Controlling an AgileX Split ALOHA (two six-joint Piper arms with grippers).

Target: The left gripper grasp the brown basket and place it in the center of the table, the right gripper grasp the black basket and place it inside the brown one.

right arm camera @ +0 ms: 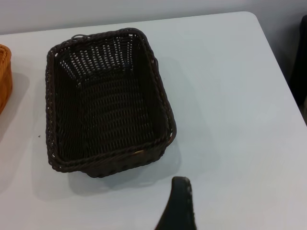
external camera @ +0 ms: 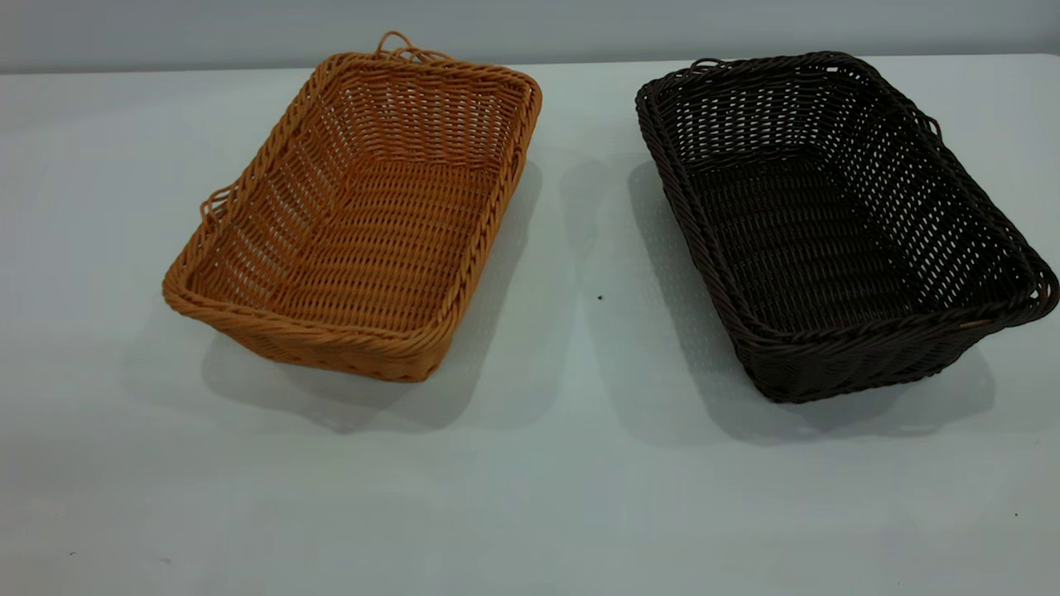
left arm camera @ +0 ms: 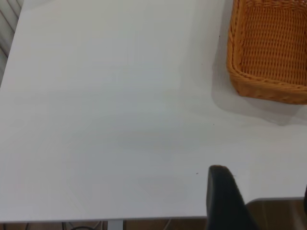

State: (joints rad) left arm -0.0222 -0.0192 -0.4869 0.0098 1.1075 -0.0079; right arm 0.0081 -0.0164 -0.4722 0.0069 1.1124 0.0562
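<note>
The brown basket (external camera: pixel 356 215) stands empty on the left half of the table (external camera: pixel 530 497). To its right, a hand's width apart, the black basket (external camera: pixel 828 223) stands empty too. Neither gripper shows in the exterior view. My left gripper (left arm camera: pixel 263 187) hovers open over the table's edge, well short of the brown basket (left arm camera: pixel 268 52), with one finger (left arm camera: pixel 221 194) in plain sight. My right gripper (right arm camera: pixel 240 201) is open above bare table, a little way from the black basket (right arm camera: pixel 108 100); only one finger (right arm camera: pixel 178 203) shows.
The white table (left arm camera: pixel 96 120) stretches wide beside the left arm, and its edge (left arm camera: pixel 144 219) runs close under the left gripper. In the right wrist view the table's rounded corner (right arm camera: pixel 252 17) lies beyond the black basket, and a dark object (right arm camera: pixel 301 62) stands off the table.
</note>
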